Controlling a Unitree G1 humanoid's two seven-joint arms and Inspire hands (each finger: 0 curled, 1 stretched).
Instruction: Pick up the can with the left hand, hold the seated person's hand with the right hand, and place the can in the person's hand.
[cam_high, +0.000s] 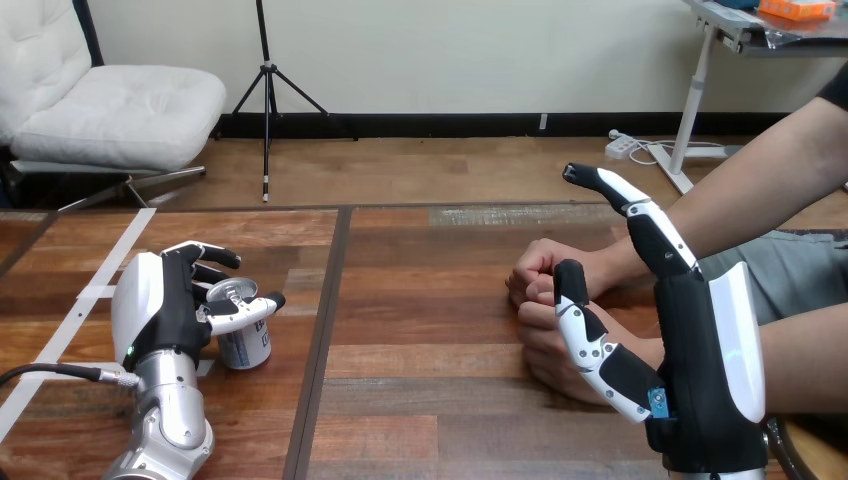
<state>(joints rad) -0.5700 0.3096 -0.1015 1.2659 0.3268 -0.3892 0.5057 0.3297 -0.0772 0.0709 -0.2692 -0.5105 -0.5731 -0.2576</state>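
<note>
Nearest, by the table's near-right corner, the right hand stands upright on its silver forearm, palm turned toward the middle of the table, fingers straight and reaching up and away, thumb angled out to the left; it is spread and holds nothing. That pose reads as a hand made ready to close round the person's hand, and the holding step looks not yet done. Its thumb lies across the person's nearer hand in this view, but I cannot tell whether they touch. Toward the near-left corner, the left arm rises from the near edge and the left hand wraps the can: thumb across its front, fingers curled over the far side near the rim. The can stands upright with its base seemingly on the wood, so the grasp looks made for the lift. Farther in from the right edge, the person's farther hand rests just beside the nearer one, both closed into loose fists; one would probably have to open to take the can
</note>
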